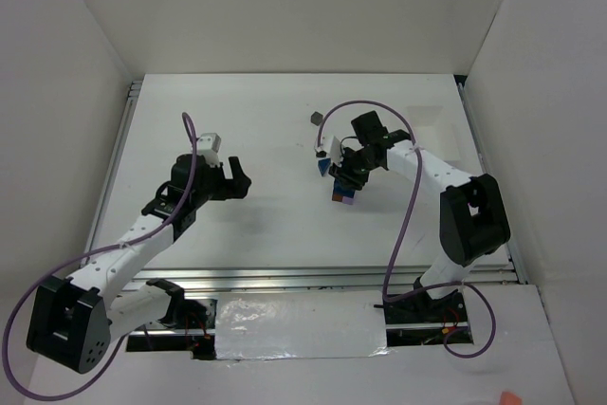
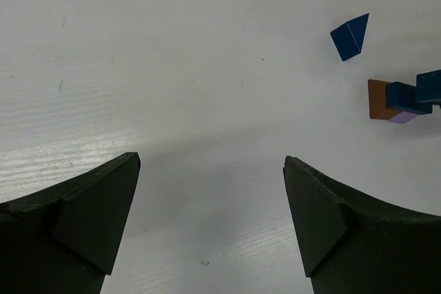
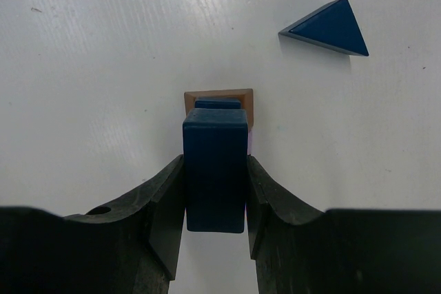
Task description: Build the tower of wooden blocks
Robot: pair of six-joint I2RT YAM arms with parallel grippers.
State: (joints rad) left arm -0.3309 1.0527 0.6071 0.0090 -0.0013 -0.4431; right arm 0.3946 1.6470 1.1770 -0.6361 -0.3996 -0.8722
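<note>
The wood block tower stands right of the table's centre: a brown-orange block with a blue block on it and a sliver of lavender at the side. It also shows in the left wrist view. My right gripper is shut on a dark blue rectangular block and holds it just above the tower. A blue triangular block lies on the table next to the tower. A small grey block lies farther back. My left gripper is open and empty, left of the tower.
White walls enclose the table on the left, back and right. A metal rail runs along the near edge. The right arm's purple cable loops over the table's right side.
</note>
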